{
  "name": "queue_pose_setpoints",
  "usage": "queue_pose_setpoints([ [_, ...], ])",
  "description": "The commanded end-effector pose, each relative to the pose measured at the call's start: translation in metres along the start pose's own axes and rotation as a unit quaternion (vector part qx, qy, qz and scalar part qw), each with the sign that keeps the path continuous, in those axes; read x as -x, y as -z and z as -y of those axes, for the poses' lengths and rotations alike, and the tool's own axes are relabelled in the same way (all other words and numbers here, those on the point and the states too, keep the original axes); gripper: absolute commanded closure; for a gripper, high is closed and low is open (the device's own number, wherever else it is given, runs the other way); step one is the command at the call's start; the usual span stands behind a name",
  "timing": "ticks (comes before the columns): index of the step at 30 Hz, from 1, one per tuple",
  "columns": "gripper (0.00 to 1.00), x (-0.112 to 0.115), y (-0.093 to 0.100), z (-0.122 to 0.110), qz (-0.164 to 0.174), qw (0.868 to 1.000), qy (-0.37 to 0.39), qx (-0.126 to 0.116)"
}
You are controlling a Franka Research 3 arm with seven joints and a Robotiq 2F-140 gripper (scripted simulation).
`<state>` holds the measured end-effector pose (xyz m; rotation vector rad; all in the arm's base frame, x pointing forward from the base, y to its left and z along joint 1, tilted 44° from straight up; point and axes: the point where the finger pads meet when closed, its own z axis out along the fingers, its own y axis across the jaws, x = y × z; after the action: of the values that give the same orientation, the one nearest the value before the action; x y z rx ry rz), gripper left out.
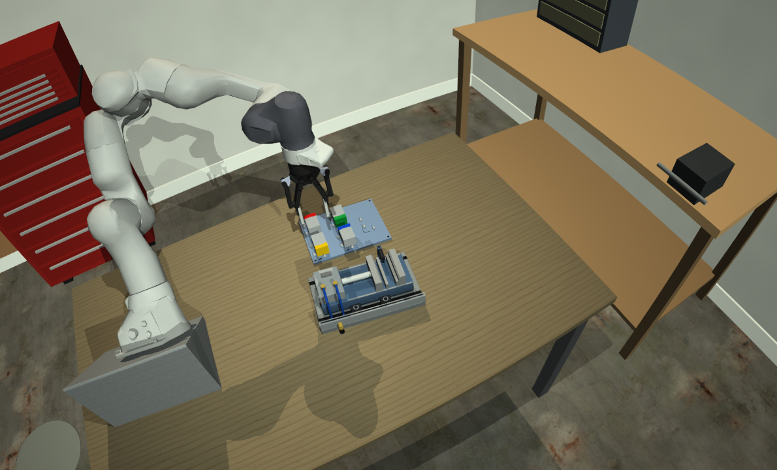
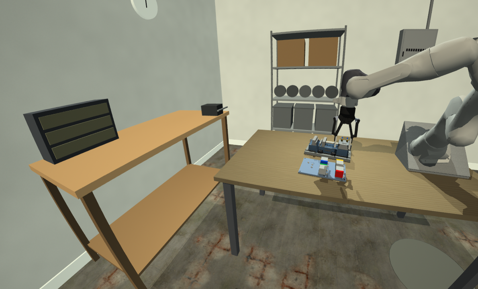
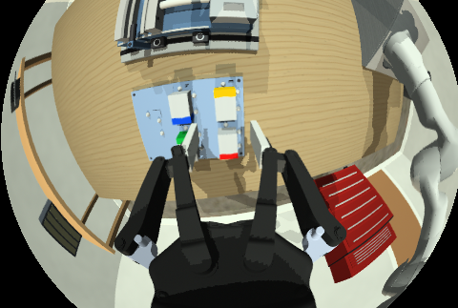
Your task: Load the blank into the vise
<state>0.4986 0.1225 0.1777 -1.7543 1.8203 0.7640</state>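
Above the infeed plate, the parted jaws hang with nothing between them.

4 blanks – 1 vise, 1 infeed pl.

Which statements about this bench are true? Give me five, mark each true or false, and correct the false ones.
1. The yellow-ended blank lies on the infeed plate. True.
2. Its yellow end faces the milling vise. True.
3. The gripper is holding a blank. False: its fingers stand apart with nothing between them.
4. One blank already sits in the vise. False: all four are on the infeed plate.
5. The blue-ended blank points its blue end at the vise. False: that end faces away.
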Motion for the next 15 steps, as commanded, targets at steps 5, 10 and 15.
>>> queue_pose_setpoints([
  [5, 0.54, -0.014, -0.051, -0.008, -0.001, 1.000, 0.010, -0.003],
  [10, 0.54, -0.014, -0.051, -0.008, -0.001, 1.000, 0.010, -0.003],
  [15, 0.54, -0.014, -0.051, -0.008, -0.001, 1.000, 0.010, -0.003],
])
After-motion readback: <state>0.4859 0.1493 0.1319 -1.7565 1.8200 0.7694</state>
